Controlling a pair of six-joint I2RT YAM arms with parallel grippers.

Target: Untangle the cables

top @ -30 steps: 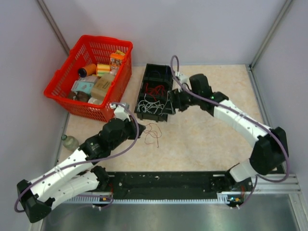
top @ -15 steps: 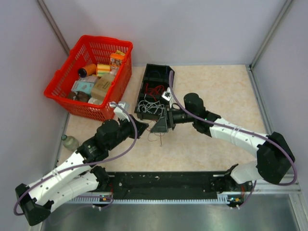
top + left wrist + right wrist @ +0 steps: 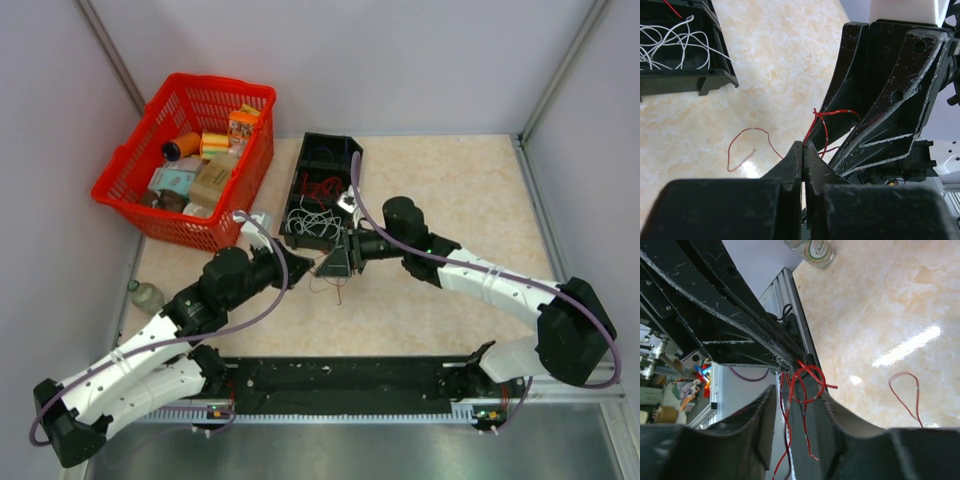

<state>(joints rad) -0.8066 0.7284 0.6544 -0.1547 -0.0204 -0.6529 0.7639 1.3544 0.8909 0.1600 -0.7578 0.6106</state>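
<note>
Left fingers (image 3: 790, 167) pressed together, pinching red cable (image 3: 802, 376), which trails onto bench (image 3: 790, 60). Right fingers (image 3: 757, 425) partly spread around its knot, probably not gripping. White cables (image 3: 670, 45) in black tray (image 3: 690, 82).

Overhead; wrist close-ups on red cable (image 3: 821, 120)

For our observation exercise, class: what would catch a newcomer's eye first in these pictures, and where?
At the centre, the left end effector is shut on a thin red wire while the right end effector straddles its knotted loops, jaws apart. Just behind sits a black plastic tray holding loose white wires, and at far left a bright red plastic basket of boxes.
</note>
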